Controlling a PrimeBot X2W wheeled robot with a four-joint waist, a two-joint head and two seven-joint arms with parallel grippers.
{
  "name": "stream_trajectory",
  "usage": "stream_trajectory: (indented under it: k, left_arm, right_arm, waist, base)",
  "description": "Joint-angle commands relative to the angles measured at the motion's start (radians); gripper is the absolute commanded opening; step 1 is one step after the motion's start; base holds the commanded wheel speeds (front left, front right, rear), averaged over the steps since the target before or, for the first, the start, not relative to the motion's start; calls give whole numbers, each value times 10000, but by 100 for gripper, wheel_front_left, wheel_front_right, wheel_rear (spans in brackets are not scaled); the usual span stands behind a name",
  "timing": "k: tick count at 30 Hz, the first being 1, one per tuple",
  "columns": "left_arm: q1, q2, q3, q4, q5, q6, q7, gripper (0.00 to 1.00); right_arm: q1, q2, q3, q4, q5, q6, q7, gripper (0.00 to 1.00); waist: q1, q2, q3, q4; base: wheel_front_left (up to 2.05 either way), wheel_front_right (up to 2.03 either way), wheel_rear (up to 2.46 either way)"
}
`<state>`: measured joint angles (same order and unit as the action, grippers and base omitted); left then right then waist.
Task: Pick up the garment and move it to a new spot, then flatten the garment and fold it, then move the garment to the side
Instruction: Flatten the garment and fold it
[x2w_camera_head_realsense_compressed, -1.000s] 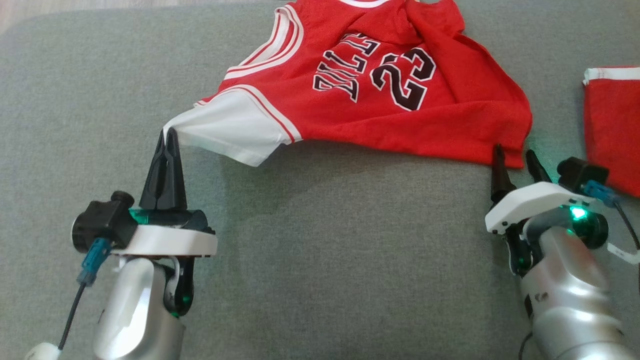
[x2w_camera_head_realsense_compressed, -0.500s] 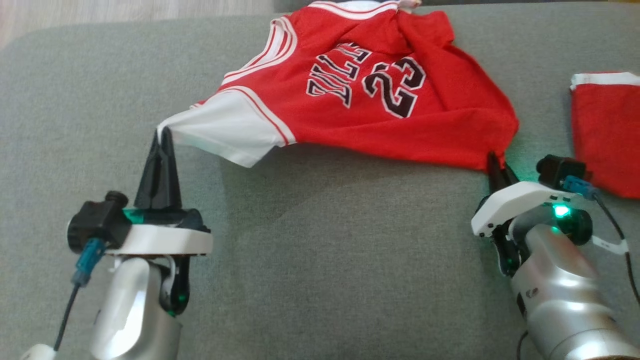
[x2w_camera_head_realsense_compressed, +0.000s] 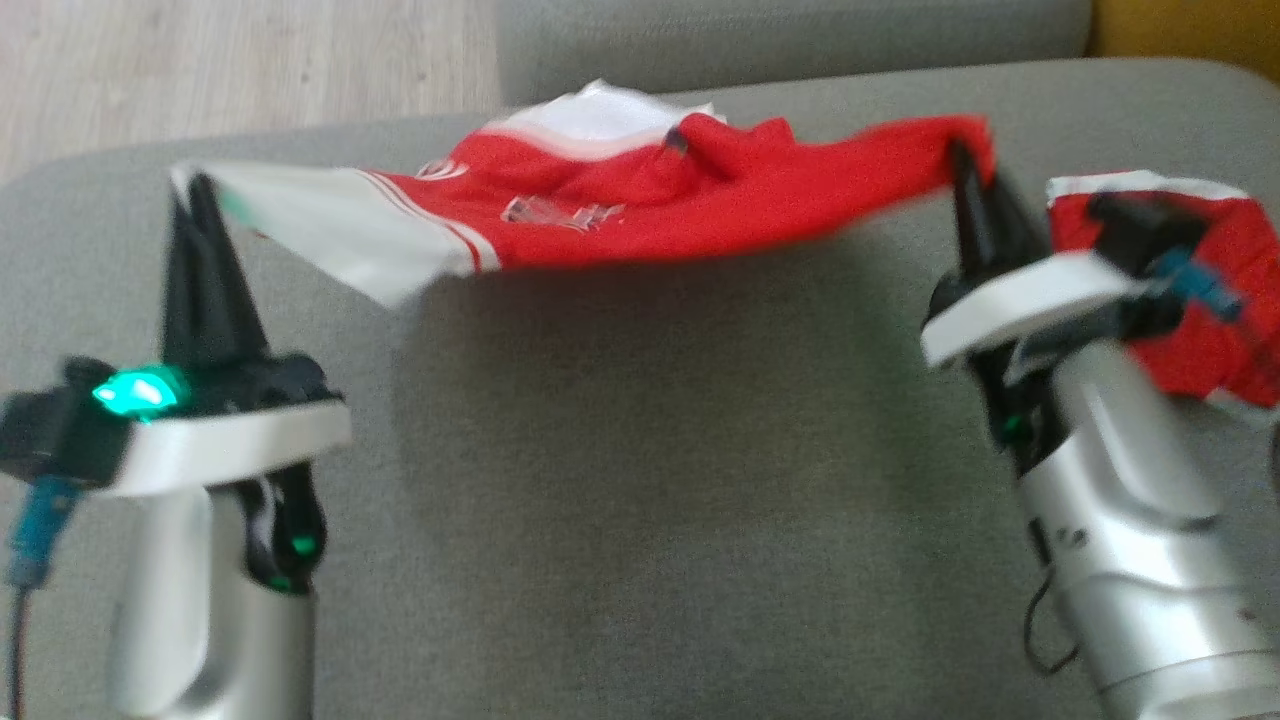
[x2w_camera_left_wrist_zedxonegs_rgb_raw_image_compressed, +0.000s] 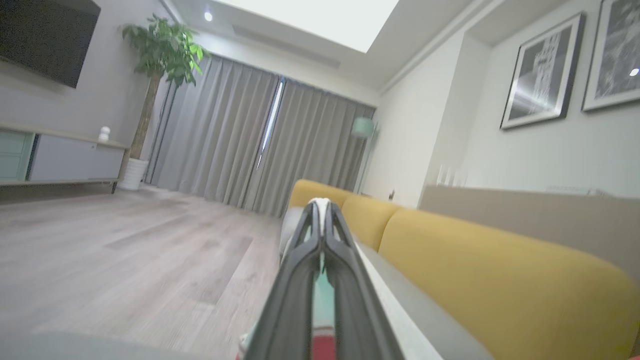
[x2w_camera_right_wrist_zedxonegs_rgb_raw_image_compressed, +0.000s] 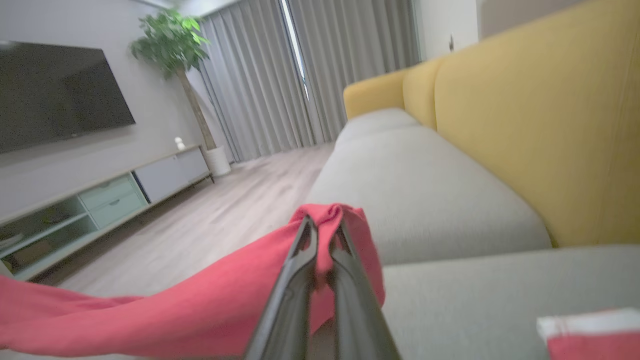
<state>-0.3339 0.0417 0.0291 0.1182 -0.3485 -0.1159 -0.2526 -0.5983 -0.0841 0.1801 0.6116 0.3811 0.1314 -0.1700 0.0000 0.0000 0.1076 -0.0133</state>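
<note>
Left jaws clamped on jersey (x2w_camera_head_realsense_compressed: 700, 200) white corner, right jaws on red corner; lettering blurred, unreadable.

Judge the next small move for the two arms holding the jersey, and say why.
Probably carry the jersey with both arms together toward bare sofa cushion, held taut. The left gripper is shut on its white corner, the right gripper on a red one, and the cloth hangs stretched between them.
</note>
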Motion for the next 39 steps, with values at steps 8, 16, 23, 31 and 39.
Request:
stream_trajectory:
  k: [8,16,23,31,39]
  left_arm:
    - [-2498,254,610,-3020,-1131,-21,328,0]
    - [-3453,334,750,-5337,-1689,446,1490,0]
    - [-3490,498,836,-6561,-2147,966,2783,0]
    - [-4102,1021,1102,-4391,-2509,977,3494,0]
    - [-7569,2231,960,532,-1900,273,2271,0]
  right_arm:
    - [-857,-1162,98,-5322,360,-7,1683,0]
    - [-1091,-1224,-327,-8122,-35,-7,2752,0]
    - [-416,-618,-853,-9840,-631,-7,4020,0]
    - [-553,-380,-1058,-8765,-961,-7,4363,0]
    - [-4306,-1154,-444,-3926,-1263,-7,2789,0]
  waist:
    - [0,0,-769,-279]
    - [0,0,-1021,-362]
    - [0,0,-812,-371]
    - [0,0,593,-393]
    - [0,0,2601,-132]
  base:
    - [0,0,0]
    - [0,0,0]
    - [0,0,0]
    - [0,0,0]
    - [0,0,0]
